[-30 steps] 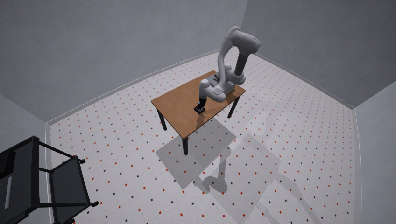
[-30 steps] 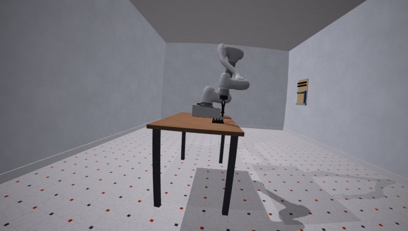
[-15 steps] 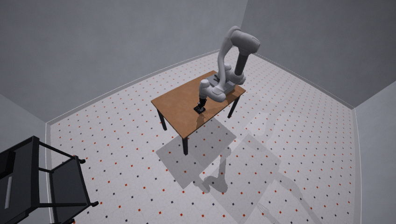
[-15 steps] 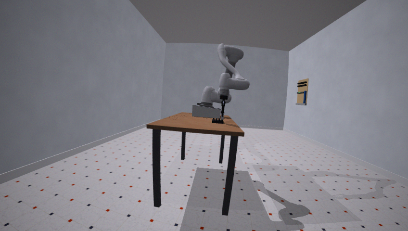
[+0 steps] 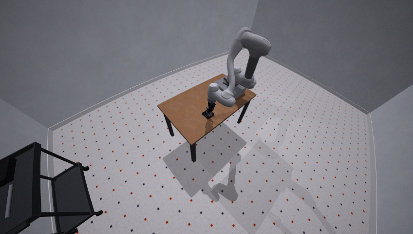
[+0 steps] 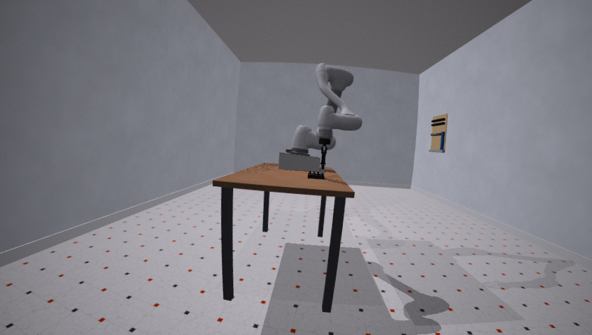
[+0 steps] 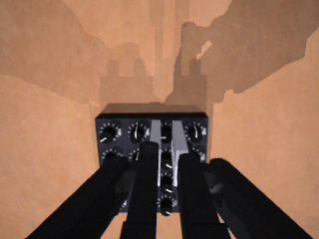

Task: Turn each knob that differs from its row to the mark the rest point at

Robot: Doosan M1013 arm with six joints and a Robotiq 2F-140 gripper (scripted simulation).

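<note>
The black knob box stands on the brown table; it also shows small in the top view (image 5: 208, 114) and the exterior view (image 6: 315, 175). My gripper (image 7: 165, 133) comes straight down onto the box, and its two black fingers straddle the third column of knobs from the left in the wrist view. The fingers are closed narrowly on the third knob (image 7: 166, 162) of the far row. The far row's knobs (image 7: 139, 131) are visible with white lines. The fingers hide much of the nearer rows. I cannot read the printed names or see the socket.
The arm's grey base block (image 5: 230, 88) sits on the far end of the table, close behind the box. The table's edge (image 6: 286, 188) lies in front. A black cart (image 5: 31, 188) stands on the floor far to the left.
</note>
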